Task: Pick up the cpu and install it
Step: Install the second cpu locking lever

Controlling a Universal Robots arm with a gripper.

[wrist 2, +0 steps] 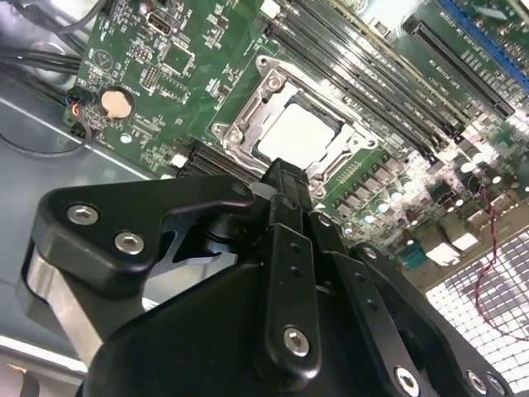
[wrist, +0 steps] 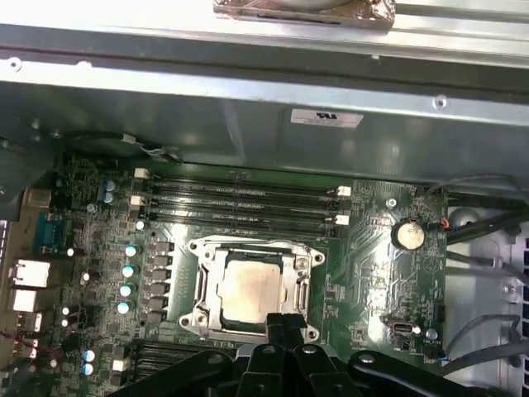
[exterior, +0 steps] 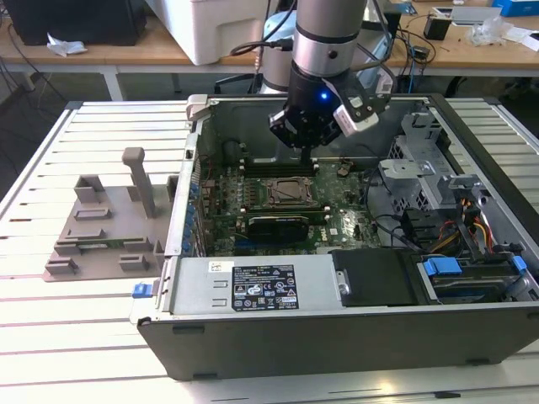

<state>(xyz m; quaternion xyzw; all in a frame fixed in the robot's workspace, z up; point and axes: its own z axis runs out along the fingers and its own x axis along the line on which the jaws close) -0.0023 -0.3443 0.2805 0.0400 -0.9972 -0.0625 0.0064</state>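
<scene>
The cpu lies flat inside the metal-framed socket on the green motherboard, its silvery top facing up. The gripper hangs just above the socket's edge, fingers pressed together and holding nothing. Four long memory slots run beside the socket, and one round coin battery sits apart. In the exterior view, the one arm reaches into the open computer case, which rests on a white slatted table beside one grey plastic tray. Wooden benches stand behind.
</scene>
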